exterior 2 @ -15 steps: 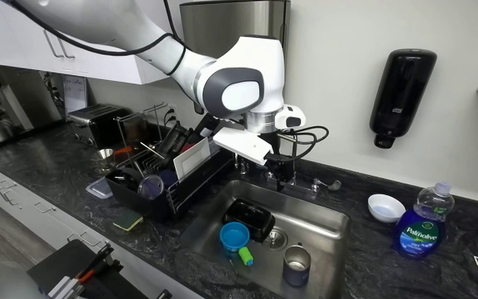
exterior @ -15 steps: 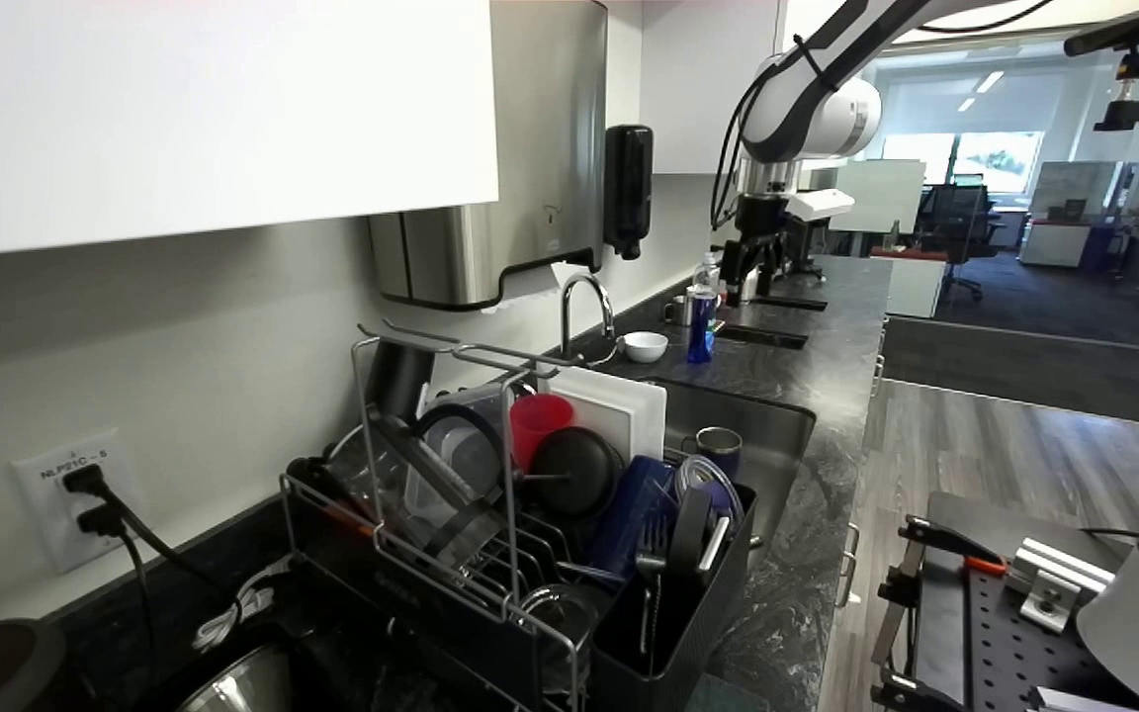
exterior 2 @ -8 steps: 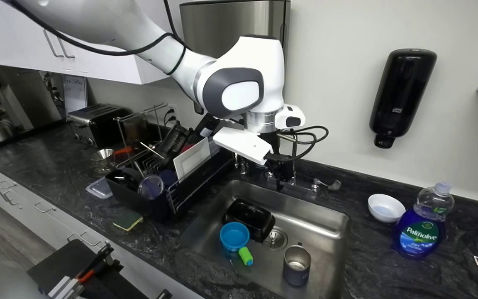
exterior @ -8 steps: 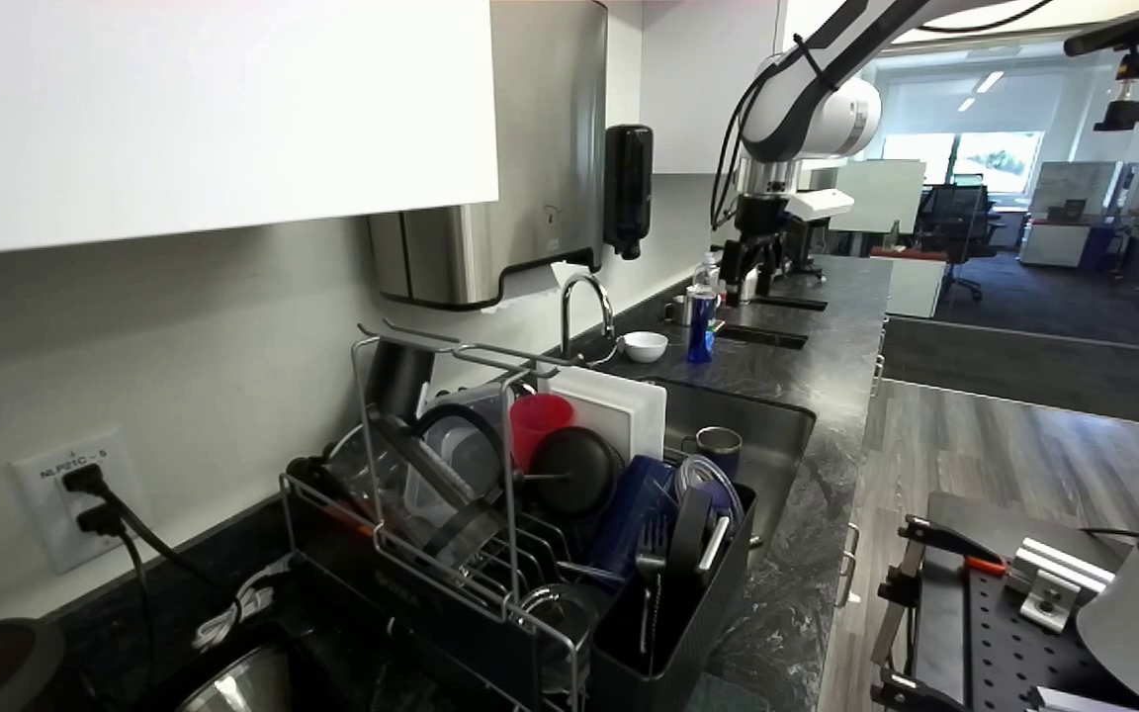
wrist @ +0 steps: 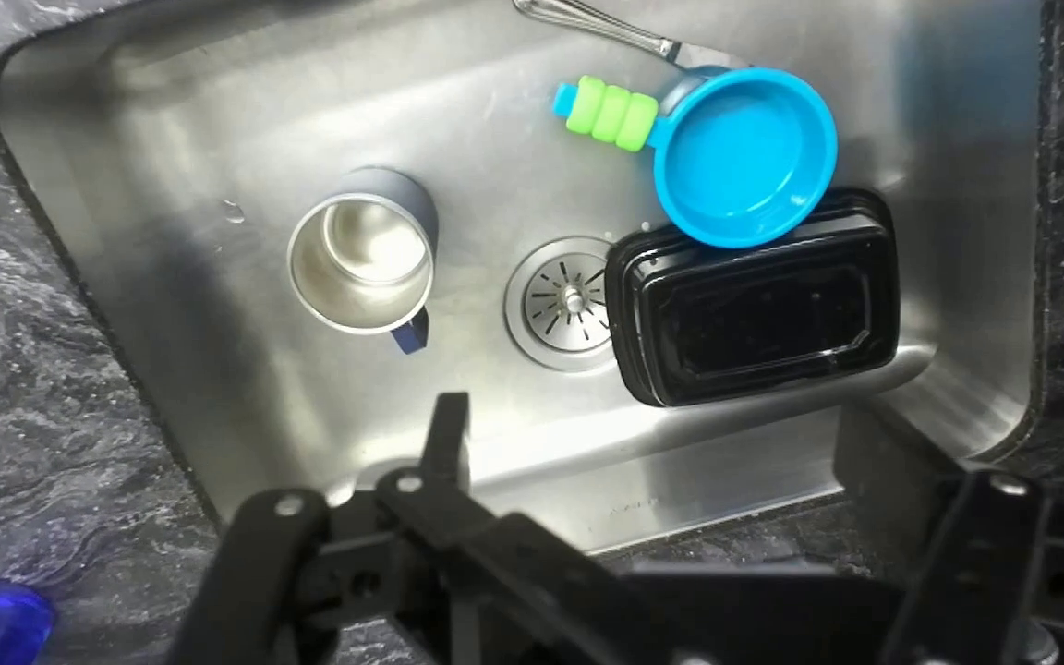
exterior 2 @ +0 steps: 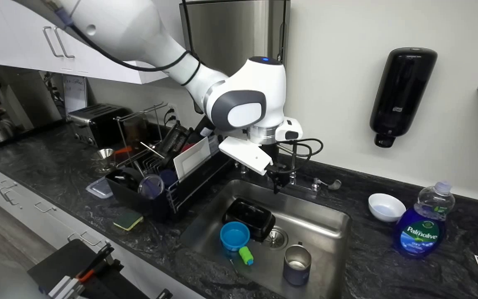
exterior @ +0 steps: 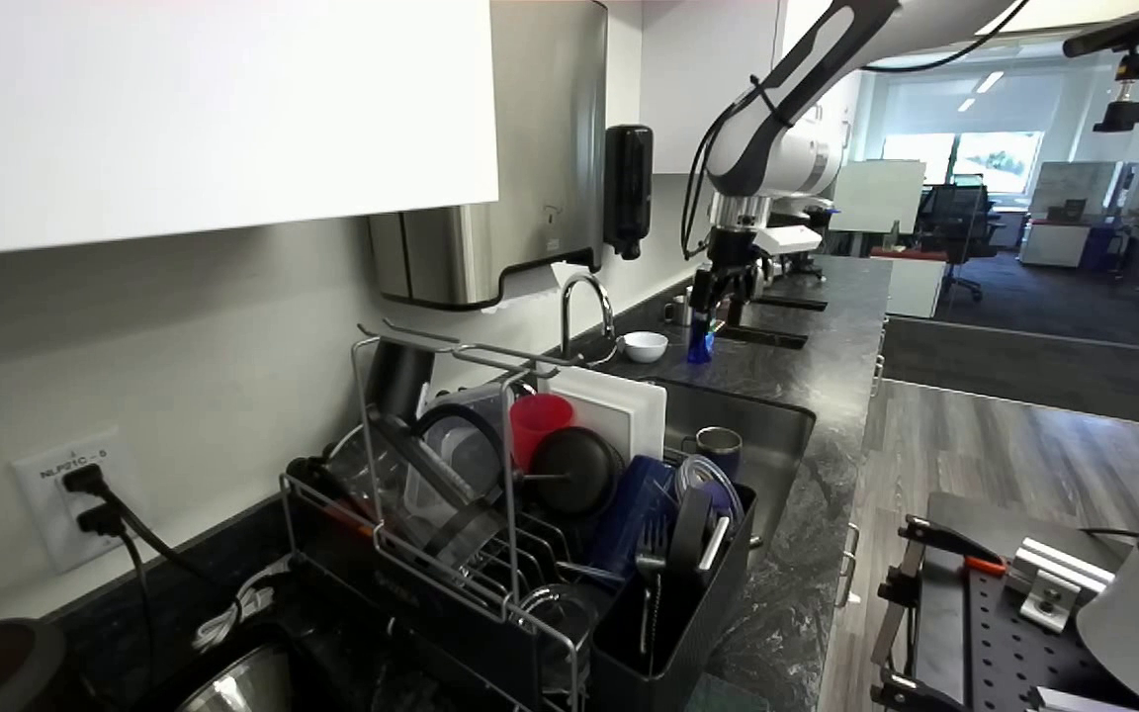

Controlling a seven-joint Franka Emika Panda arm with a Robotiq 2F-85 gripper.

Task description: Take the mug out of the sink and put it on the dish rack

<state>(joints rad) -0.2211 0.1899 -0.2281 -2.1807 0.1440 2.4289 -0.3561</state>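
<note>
Mug (wrist: 363, 263), one, dark-sided: stood upright in the sink (wrist: 486, 166), handle (wrist: 411, 332) turned toward the gripper (wrist: 657, 439), which is hung well above, jaws set wide apart, nothing held, the mug being placed outside their gap, up and left in the wrist view.

White cabinets (exterior: 214, 109) hang on a pale wall (exterior 2: 334, 91), windows (exterior: 1000, 158) bright beyond the plank floor (exterior: 965, 435).

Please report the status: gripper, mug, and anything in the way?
Gripper open, empty. Mug upright in sink, not gripped. Black container apart from mug; dish rack crowded, space may be tight.
</note>
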